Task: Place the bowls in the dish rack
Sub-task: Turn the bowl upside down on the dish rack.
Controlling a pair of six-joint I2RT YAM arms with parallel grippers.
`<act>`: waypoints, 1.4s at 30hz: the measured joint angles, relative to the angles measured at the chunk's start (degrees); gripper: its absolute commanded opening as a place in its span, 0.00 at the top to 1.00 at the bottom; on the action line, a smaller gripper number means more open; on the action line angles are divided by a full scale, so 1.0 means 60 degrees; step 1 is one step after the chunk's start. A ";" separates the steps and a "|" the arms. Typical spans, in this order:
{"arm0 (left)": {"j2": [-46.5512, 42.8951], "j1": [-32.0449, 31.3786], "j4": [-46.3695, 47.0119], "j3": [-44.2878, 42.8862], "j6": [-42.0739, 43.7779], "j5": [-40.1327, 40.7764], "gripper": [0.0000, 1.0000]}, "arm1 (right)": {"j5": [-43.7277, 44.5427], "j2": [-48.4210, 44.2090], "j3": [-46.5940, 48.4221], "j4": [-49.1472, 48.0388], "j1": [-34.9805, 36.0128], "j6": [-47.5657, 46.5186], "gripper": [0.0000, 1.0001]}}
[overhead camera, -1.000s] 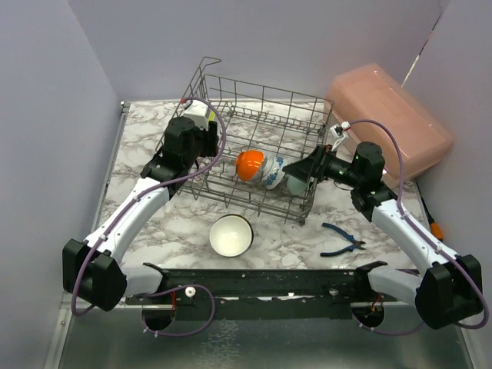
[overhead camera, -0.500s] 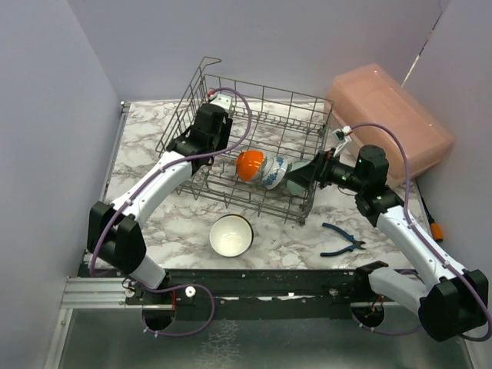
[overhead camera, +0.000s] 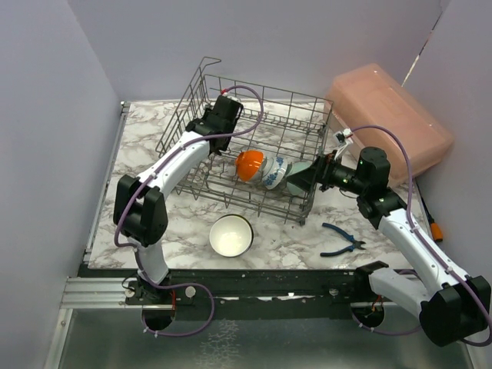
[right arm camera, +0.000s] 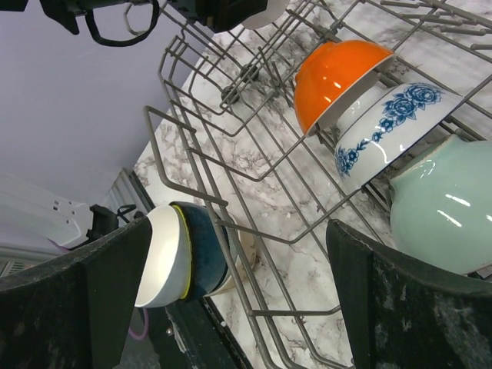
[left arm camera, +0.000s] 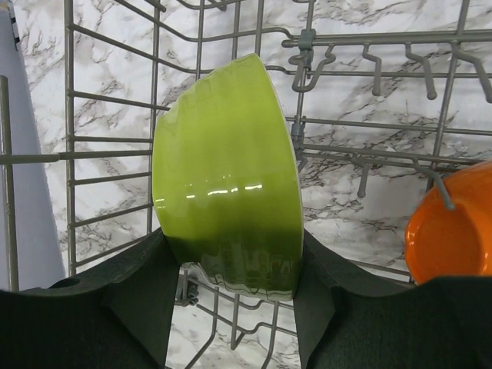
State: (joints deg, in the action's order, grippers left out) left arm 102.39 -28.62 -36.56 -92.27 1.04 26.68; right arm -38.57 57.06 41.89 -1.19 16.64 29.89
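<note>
While the left gripper (left arm camera: 234,244) clamps a lime green bowl (left arm camera: 223,177) on edge between its fingers above the wire floor of the dish rack (overhead camera: 269,88), the right gripper (right arm camera: 238,265) hangs at the rack's right side, jaws spread wide and empty. Inside the rack, an orange bowl (overhead camera: 249,164), a blue-patterned white bowl (overhead camera: 273,171) and a mint green bowl (right arm camera: 446,207) lean in a row. A stack of bowls (overhead camera: 231,234), white inside, sits on the marble table (overhead camera: 146,131) in front of the rack.

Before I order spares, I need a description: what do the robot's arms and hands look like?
The left arm and right arm match: white tubular links, bulky black joints, a purple cable looping alongside each. The left hand and right hand each have two broad matte black fingers.
</note>
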 measured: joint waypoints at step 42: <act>0.1657 0.0189 -0.1045 -0.0109 0.0623 0.2229 0.77 | -0.0022 0.0233 0.0000 0.0226 0.0000 0.0091 0.00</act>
State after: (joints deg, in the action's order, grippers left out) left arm 112.33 -27.49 -42.83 -92.92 4.78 40.05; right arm -38.70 58.46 41.89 0.16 16.64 30.44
